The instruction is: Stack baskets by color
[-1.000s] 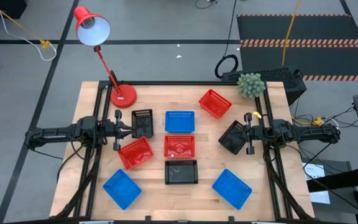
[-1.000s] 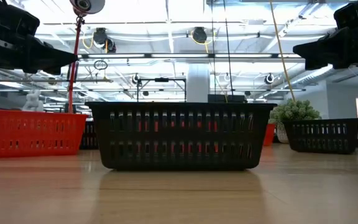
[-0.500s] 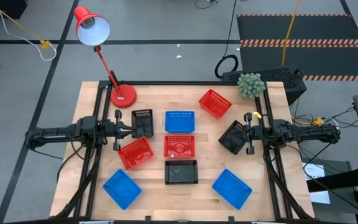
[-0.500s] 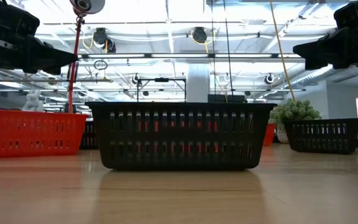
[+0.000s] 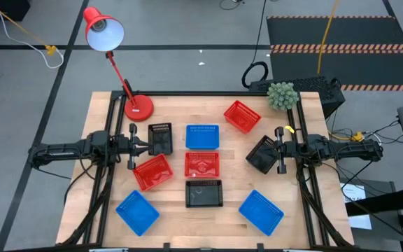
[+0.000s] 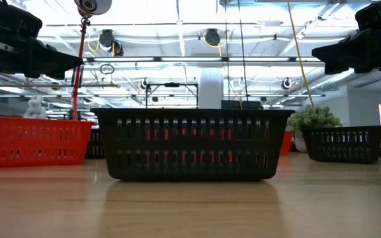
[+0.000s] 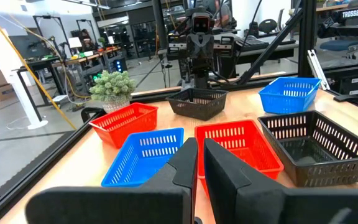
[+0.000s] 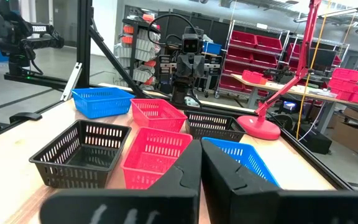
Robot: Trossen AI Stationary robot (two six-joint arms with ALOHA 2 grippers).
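- A wooden worktop point(image 5: 215, 115) stood on a grey floor, with a red desk lamp point(image 5: 117, 63) at its far left corner and a small green plant point(image 5: 282, 95) at its far right corner.
- Nine baskets lay singly on the worktop, none stacked.
- The left claw point(image 5: 147, 143) hovered at the worktop's left side, its fingers almost closed and holding nothing.
- A black basket point(image 5: 161, 137) lay just beside the left claw's tips, and a tilted red basket point(image 5: 152, 172) sat near it, toward the front.
- The right claw point(image 5: 269, 149) hovered at the right side, fingers shut on nothing, above another black basket point(image 5: 262, 155) that sat askew.
- Between the claws lay a blue basket point(image 5: 202, 136) and, in front of it, a red basket point(image 5: 201, 164).
- A third black basket point(image 5: 204, 193) lay in front of that red one, filling the middle of the low view.
- A third red basket point(image 5: 242, 116) sat toward the far right, near the plant.
- Two more blue baskets lay at the front, one left point(image 5: 137, 212) and one right point(image 5: 261, 211).
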